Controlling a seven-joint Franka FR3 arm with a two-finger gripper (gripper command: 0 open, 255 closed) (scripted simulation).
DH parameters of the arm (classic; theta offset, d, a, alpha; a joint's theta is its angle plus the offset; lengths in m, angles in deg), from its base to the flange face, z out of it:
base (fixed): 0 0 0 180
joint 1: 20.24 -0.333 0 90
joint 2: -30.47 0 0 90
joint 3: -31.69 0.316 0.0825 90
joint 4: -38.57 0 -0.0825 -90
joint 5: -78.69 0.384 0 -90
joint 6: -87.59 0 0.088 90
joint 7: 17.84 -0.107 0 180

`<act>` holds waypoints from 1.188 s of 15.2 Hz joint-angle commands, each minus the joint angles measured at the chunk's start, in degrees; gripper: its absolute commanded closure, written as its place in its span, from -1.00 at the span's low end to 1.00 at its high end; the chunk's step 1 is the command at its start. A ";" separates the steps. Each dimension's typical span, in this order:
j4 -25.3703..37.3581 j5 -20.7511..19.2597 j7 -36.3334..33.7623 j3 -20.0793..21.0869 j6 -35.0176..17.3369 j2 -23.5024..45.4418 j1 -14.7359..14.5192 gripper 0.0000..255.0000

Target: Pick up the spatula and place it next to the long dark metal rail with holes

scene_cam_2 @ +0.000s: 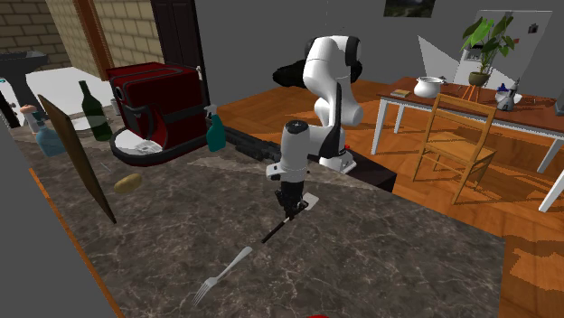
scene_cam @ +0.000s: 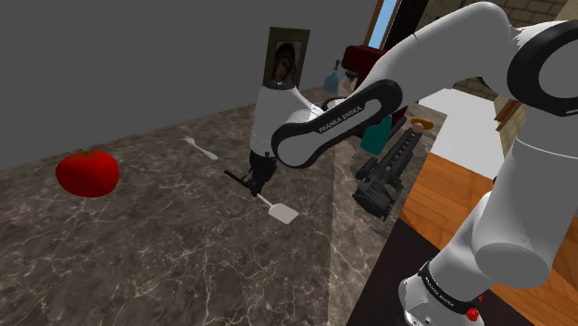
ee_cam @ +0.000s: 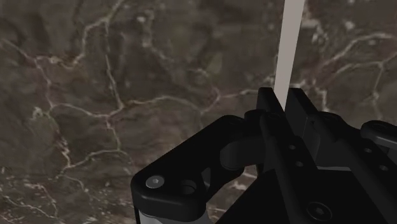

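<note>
1. Clamped together with both black fingers [ee_cam: 300, 108] on the spatula [scene_cam: 281, 211], pinching it near the junction of handle and blade.
2. Held low over the worktop [scene_cam: 167, 269], near the middle of the shoulder view; cannot tell whether touching the stone or just clear of it.
3. Underneath, a dark brown marbled worktop with pale veins, ending in a straight edge toward the orange wood floor [scene_cam_2: 452, 217].
4. Around it, plain grey walls [scene_cam: 139, 56], a brick wall [scene_cam_2: 81, 27] in the second exterior view's upper left, a wooden chair [scene_cam_2: 456, 152] at its right.
5. As for the spatula's looks: slim black handle, short pale neck, small flat white blade; lying slantwise, blade toward the shoulder view's lower right, handle toward its left.
6. Right of centre in the shoulder view, the long dark rail [scene_cam: 394, 159] with holes, on the worktop, near the spatula yet apart from it.
7. Farther off: a red tomato [scene_cam: 87, 172] at that view's left, a pale fork [scene_cam: 199, 146] above the spatula, a teal spray bottle [scene_cam: 375, 137] just left of the rail's upper end.
</note>
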 commanded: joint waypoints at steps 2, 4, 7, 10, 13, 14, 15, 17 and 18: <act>0.13 0.31 0.22 0.11 0.66 -0.55 0.08 1.00; 0.48 0.90 0.65 0.31 2.03 -1.63 0.22 1.00; 1.09 1.73 1.25 0.54 4.10 -3.18 0.39 1.00; 1.82 2.50 1.80 0.72 6.20 -4.64 0.53 1.00; 2.66 3.19 2.30 0.86 8.32 -6.00 0.64 1.00; 2.96 3.40 2.46 0.89 9.03 -6.44 0.67 1.00; 3.28 3.61 2.61 0.92 9.75 -6.86 0.70 1.00; 3.95 4.00 2.89 0.97 11.19 -7.67 0.76 1.00; 4.31 4.18 3.03 0.99 11.91 -8.06 0.78 1.00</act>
